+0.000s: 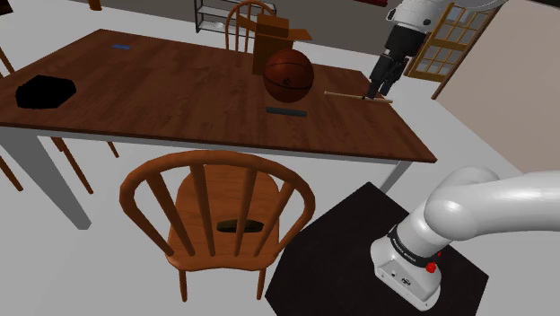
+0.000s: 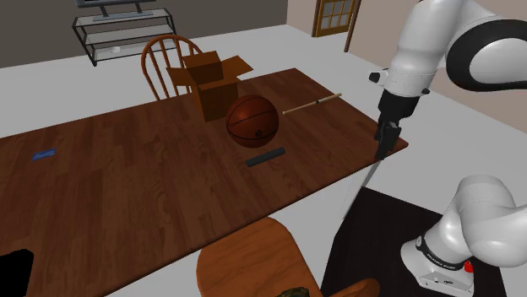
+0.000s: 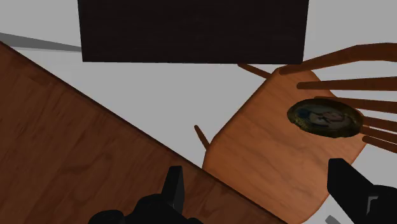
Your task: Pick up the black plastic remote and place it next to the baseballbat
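Fingers [image 3: 175, 188] are spread wide with nothing between them, so I'm holding nothing. My black two-finger gripper [image 2: 383, 150] hangs near the edge of the brown wooden table [image 1: 179, 90], on the stand side. The wrist view looks down past that edge onto the wooden spindle-back chair [image 3: 267, 146], which has a round mottled object [image 3: 324, 118] on its seat. So I'm not over the target yet.

Target is the flat black bar-shaped remote [image 2: 265, 157]. It lies flat on the table just in front of the orange-brown basketball [image 2: 252, 120], well apart from me. The thin pale wooden baseball bat [image 2: 312, 104] lies flat further along, toward the table's corner.

My read: the wide opening suits a top-down pinch across the remote's narrow side. The ball sits close behind it, so I risk nudging it. There's bare wood beside the bat for the drop.
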